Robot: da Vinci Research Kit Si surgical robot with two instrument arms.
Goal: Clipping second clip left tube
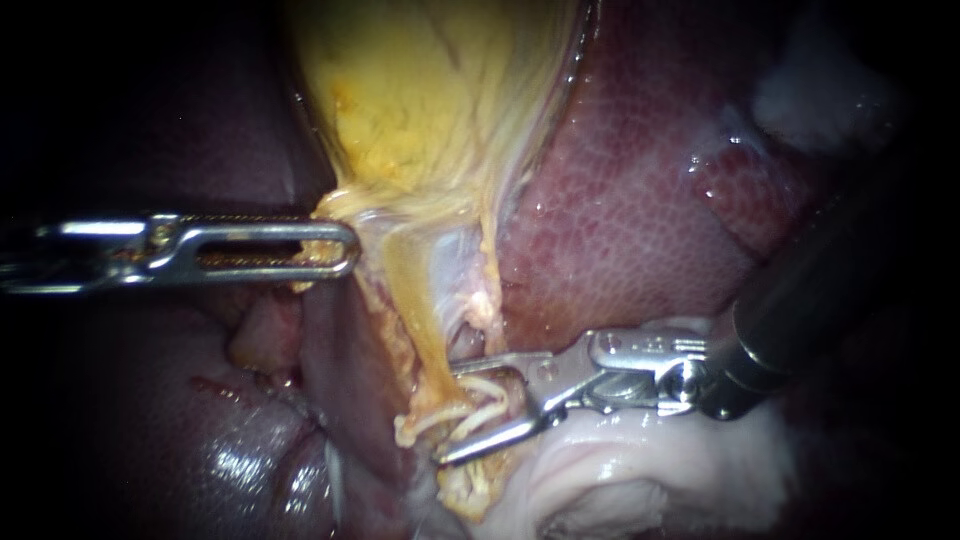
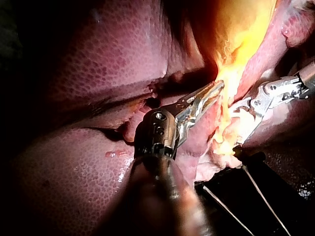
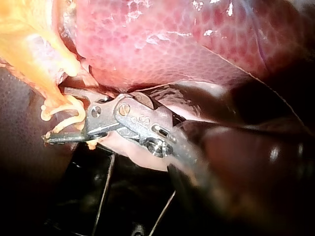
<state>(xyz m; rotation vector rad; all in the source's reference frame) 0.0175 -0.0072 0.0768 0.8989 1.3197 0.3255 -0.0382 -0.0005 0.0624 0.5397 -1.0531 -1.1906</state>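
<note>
Parted jaws are seen on the right instrument [image 1: 450,415], one on each side of the tube [image 1: 432,345] where it runs down from the gallbladder [image 1: 420,100]. A clear gap is left between them and a pale clip is held there. Pale curved strands [image 1: 478,408] lie in that gap; they are the legs of the clip. The left instrument [image 1: 345,248] is held level, its jaws closed together on the gallbladder's yellow lower edge. The liver [image 1: 620,220], mottled red, is seen behind the tube. In the right wrist view the same open jaws are shown straddling the strands just below the yellow tissue.
</note>
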